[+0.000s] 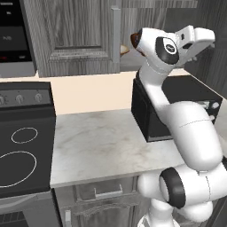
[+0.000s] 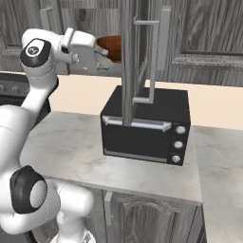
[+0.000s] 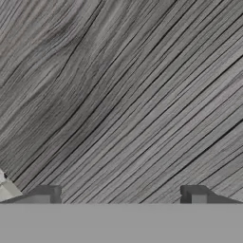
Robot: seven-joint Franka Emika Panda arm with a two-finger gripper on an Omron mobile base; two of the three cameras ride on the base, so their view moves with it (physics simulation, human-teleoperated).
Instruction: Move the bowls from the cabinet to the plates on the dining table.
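The cabinet (image 2: 209, 38) runs along the wall above the counter, one door (image 2: 127, 71) swung open and seen edge-on. On its shelf sits the dark reddish-brown bowl (image 2: 112, 47), a sliver of which also peeks past my arm (image 1: 133, 40). To the lower left of that sliver shows a pale tan rim (image 1: 124, 50), perhaps the other bowl. My gripper (image 2: 102, 58) is raised to shelf height just left of the brown bowl. It is open. In the hand view the fingertips (image 3: 47, 193) stand wide apart with nothing between them, close to grey wood grain (image 3: 123, 95). The plates and the dining table are out of view.
A black toaster oven (image 2: 142, 128) stands on the marbled counter (image 1: 97, 142) right under the open door. The door's long bar handle (image 2: 163, 52) hangs above the oven. A black stove (image 1: 22, 146) lies to the left.
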